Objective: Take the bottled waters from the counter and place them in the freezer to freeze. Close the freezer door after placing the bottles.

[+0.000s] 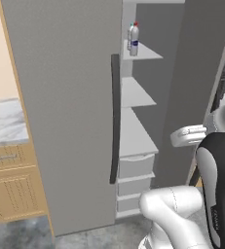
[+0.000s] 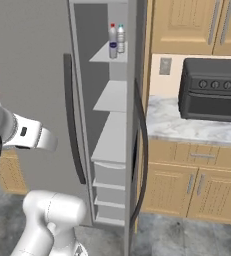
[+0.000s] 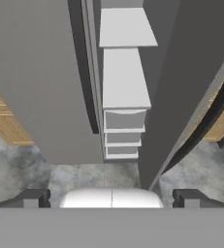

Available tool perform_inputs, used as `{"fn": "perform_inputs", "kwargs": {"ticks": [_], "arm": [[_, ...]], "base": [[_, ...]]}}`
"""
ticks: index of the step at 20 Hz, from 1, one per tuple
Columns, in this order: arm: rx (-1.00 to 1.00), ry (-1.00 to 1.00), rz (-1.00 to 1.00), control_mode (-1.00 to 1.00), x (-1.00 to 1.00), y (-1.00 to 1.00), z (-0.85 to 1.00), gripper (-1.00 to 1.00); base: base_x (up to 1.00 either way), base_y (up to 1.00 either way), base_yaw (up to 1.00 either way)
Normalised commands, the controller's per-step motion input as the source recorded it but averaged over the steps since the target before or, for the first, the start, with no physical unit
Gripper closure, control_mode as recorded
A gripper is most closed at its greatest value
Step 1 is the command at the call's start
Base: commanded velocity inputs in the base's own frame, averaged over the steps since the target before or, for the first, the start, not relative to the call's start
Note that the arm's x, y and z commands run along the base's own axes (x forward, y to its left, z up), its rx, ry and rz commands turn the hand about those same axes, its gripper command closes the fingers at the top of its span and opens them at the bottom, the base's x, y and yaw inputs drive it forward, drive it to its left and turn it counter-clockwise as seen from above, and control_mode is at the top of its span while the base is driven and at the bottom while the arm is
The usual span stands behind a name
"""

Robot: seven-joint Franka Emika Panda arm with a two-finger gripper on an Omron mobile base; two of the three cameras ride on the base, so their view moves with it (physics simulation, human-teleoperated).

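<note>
Now my end effector (image 3: 111, 197) hangs wide open and empty, its two dark fingertips (image 3: 32, 198) spread apart above the grey floor (image 3: 84, 174). Ahead, the freezer door (image 1: 65, 112) stands ajar, its dark bar handle (image 1: 115, 119) upright. Beyond it the freezer (image 2: 107, 135) shows white shelves and lower drawers (image 3: 123, 133). Farthest, well above my end effector, the bottled waters (image 1: 133, 39) stand upright side by side on the top shelf (image 1: 144, 52); their labels are too small to read.

Two bottled waters (image 1: 133, 38), one toaster oven (image 2: 212, 90)
</note>
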Motion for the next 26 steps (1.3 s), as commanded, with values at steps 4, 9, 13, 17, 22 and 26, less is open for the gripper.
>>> {"fn": "perform_inputs", "kwargs": {"ticks": [4,9,13,17,22,26], "arm": [[0.0,0.0,0.0,1.0,0.0,0.0,0.0,-1.0],[0.0,0.0,0.0,1.0,0.0,0.0,0.0,-1.0],[0.0,0.0,0.0,1.0,0.0,0.0,0.0,-1.0],[0.0,0.0,0.0,1.0,0.0,0.0,0.0,-1.0],[0.0,0.0,0.0,1.0,0.0,0.0,0.0,-1.0],[0.0,0.0,0.0,1.0,0.0,0.0,0.0,-1.0]], "base": [[-0.55,-0.1,-0.02],[-0.24,-0.39,0.0],[-0.03,-0.47,0.0],[0.0,-0.38,0.0],[0.0,-0.39,0.0],[0.0,-0.43,0.0]]}}
